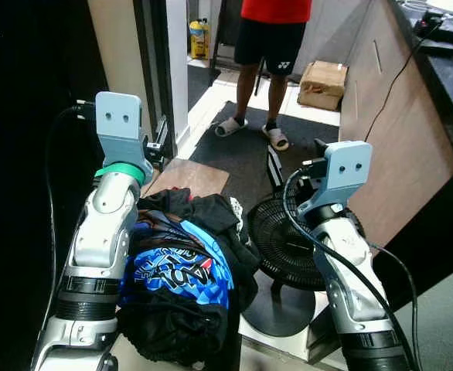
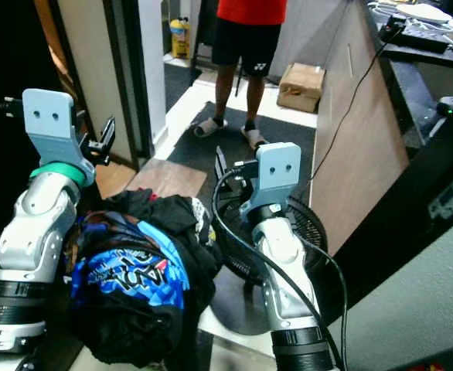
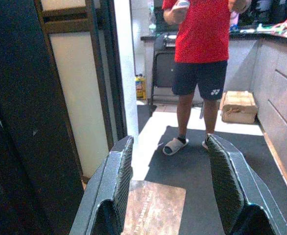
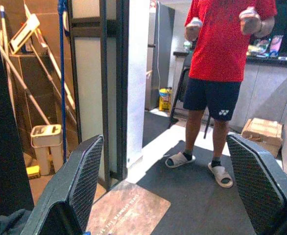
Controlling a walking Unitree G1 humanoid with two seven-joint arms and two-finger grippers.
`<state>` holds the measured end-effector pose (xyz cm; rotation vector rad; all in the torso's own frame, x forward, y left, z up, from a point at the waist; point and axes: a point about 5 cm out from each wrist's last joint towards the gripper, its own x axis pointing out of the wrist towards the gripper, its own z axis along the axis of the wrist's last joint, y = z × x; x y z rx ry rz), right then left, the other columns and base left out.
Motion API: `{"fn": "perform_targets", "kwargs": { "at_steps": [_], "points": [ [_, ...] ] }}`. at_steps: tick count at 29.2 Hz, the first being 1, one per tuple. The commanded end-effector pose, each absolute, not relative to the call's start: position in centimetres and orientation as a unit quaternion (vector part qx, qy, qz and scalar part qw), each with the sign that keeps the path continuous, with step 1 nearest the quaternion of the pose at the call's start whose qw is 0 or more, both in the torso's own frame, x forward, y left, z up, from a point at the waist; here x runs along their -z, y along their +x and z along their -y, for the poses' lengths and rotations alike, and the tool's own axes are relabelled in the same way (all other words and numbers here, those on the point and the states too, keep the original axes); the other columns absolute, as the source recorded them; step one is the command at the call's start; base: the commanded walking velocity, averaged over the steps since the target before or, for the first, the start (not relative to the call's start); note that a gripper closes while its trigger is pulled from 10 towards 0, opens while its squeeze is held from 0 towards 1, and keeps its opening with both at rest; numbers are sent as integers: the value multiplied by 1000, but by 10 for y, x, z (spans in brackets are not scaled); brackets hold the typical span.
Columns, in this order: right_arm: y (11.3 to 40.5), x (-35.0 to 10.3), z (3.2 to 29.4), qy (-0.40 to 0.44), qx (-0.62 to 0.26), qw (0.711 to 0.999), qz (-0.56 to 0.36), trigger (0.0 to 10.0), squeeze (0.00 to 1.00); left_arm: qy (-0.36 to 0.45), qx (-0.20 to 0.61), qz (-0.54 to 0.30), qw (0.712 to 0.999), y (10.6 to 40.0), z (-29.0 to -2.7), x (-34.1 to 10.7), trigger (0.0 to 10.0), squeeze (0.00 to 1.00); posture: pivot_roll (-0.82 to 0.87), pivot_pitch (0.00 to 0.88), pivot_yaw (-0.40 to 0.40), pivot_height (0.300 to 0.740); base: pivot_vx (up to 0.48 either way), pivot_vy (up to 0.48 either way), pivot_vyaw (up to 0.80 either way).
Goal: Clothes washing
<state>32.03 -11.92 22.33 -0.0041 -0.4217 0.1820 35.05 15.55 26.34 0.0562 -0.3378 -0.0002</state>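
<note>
A bundle of clothes (image 1: 182, 270), black with a bright blue printed garment on top, lies low in front of me against my left forearm; what carries it is hidden. My left gripper (image 3: 169, 142) is raised above and beyond the bundle, open, with nothing between its fingers (image 3: 119, 176). My right gripper (image 4: 165, 139) is also lifted, to the right of the bundle and above a floor fan, open wide and empty. Both point toward the doorway ahead.
A person (image 1: 271, 46) in a red shirt, dark shorts and slippers stands ahead on a dark mat (image 1: 242, 151). A black floor fan (image 1: 298, 241) stands close by under my right arm. A brown doormat (image 1: 189, 178), door frame (image 1: 158, 69), cardboard box (image 1: 323, 83) and wooden counter side (image 1: 396, 131) border the passage.
</note>
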Motion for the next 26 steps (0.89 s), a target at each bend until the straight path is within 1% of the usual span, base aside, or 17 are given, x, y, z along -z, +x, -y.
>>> {"fn": "perform_targets", "kwargs": {
  "at_steps": [1, 6, 9, 10, 11, 12, 13, 16, 17, 19, 20, 21, 22, 24, 26],
  "points": [
    [320, -218, 120, -8, -89, 976, 200, 10000, 0, 37, 0, 153, 987, 352, -156, -255, 10000, 0, 73, 0, 25, 740, 0, 0, 0],
    [319, -212, 117, -21, -103, 976, 191, 10000, 0, 58, 14, 139, 989, 350, -154, -243, 10000, 0, 73, 0, 25, 740, 0, 0, 0],
    [320, -185, 118, -30, -106, 983, 150, 10000, 0, 85, 52, 45, 994, 347, -147, -192, 10000, 0, 78, 0, 21, 740, 0, 0, 0],
    [320, -185, 118, -30, -106, 983, 150, 10000, 0, 85, 52, 45, 994, 347, -147, -192, 10000, 0, 78, 0, 21, 740, 0, 0, 0],
    [321, -177, 118, -33, -105, 985, 134, 10000, 0, 68, 64, 14, 996, 344, -145, -177, 10000, 0, 78, 0, 21, 740, 0, 0, 0],
    [321, -177, 118, -33, -105, 985, 134, 10000, 0, 68, 64, 14, 996, 344, -145, -177, 10000, 0, 78, 0, 21, 740, 0, 0, 0],
    [321, -170, 119, -43, -104, 986, 120, 10000, 0, 43, 77, -18, 996, 341, -142, -162, 10000, 0, 78, 0, 21, 740, 0, 0, 0],
    [321, -165, 119, -49, -103, 987, 112, 10000, 0, 25, 85, -37, 995, 338, -139, -154, 10000, 0, 78, 0, 21, 740, 0, 0, 0],
    [322, -159, 121, -58, -99, 989, 98, 10000, 0, 8, 90, -68, 994, 334, -137, -139, 10000, 0, 77, 0, 19, 740, 0, 0, 0],
    [322, -159, 121, -58, -99, 989, 98, 10000, 0, 8, 90, -68, 994, 334, -137, -139, 10000, 0, 77, 0, 19, 740, 0, 0, 0],
    [323, -152, 124, -64, -93, 990, 83, 10000, 0, 20, 93, -104, 990, 330, -134, -123, 10000, 0, 79, 0, 17, 740, 0, 0, 0],
    [323, -152, 124, -64, -93, 990, 83, 10000, 0, 20, 93, -104, 990, 330, -134, -123, 10000, 0, 79, 0, 17, 740, 0, 0, 0],
    [324, -148, 126, -67, -90, 991, 74, 10000, 0, 40, 98, -132, 986, 326, -132, -109, 10000, 0, 81, 0, 17, 740, 0, 0, 0],
    [324, -148, 126, -67, -90, 991, 74, 10000, 0, 40, 98, -132, 986, 326, -132, -109, 10000, 0, 81, 0, 17, 740, 0, 0, 0],
    [325, -143, 128, -69, -87, 992, 65, 10000, 0, 84, 106, -184, 974, 318, -134, -81, 10000, 0, 82, 0, 18, 740, 0, 0, 0]
  ]
}}
